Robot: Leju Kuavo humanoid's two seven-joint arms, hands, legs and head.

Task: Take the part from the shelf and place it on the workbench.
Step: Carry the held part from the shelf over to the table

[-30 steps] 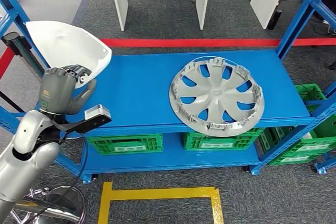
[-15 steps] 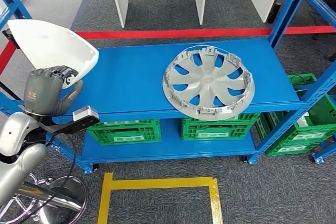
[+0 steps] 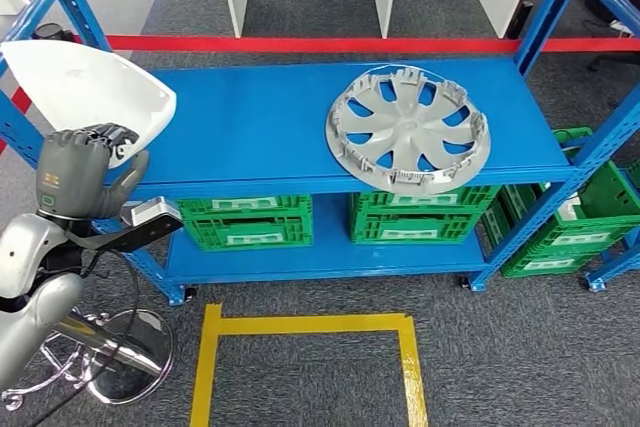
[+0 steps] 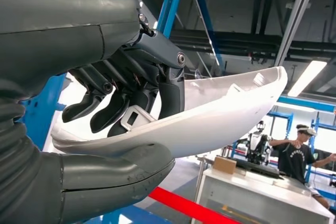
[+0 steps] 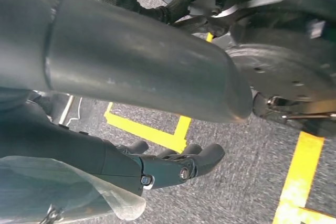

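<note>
Left robot hand [image 3: 79, 172] clamps the white part [image 3: 83, 87], thumb under, fingers [image 4: 118, 103] over its edge, so the shell rides level, lifted off the blue shelf [image 3: 249, 127]; right robot hand [image 5: 174, 169] hangs toward the floor, fingers loosely apart, holding nothing; hubcap [image 3: 407, 129] lies on the shelf.

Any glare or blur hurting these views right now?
Head view: evenly lit and sharp, hubcap crisp. Left wrist view: backlit by ceiling lights, left hand dark against the bright white part. Right wrist view: right hand sharp, near dark grey thumb soft.
</note>
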